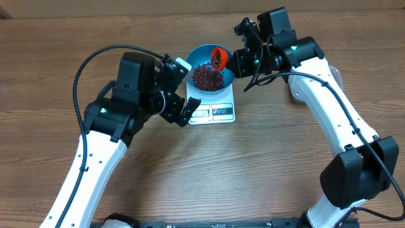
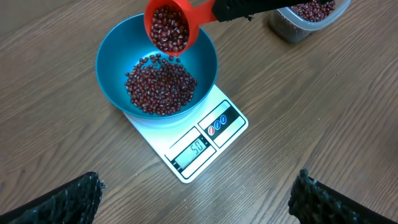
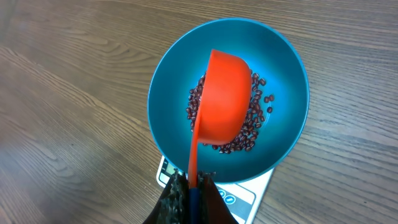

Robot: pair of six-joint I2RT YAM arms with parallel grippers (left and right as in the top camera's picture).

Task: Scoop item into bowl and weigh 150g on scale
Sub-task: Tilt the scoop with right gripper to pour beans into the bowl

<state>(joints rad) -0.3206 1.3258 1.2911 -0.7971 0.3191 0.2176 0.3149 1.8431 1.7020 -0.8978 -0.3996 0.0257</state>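
The blue bowl stands on the white scale, with a heap of dark red beans inside. My right gripper is shut on the handle of an orange-red scoop, which is tilted over the bowl. Seen from the left wrist, the scoop still holds beans. The scale display is lit. In the right wrist view my fingers pinch the scoop handle above the bowl. My left gripper is open and holds nothing, just short of the scale.
A clear plastic tub with more beans stands behind and to the right of the scale, partly hidden under the right arm in the overhead view. Bare wooden table surrounds the scale.
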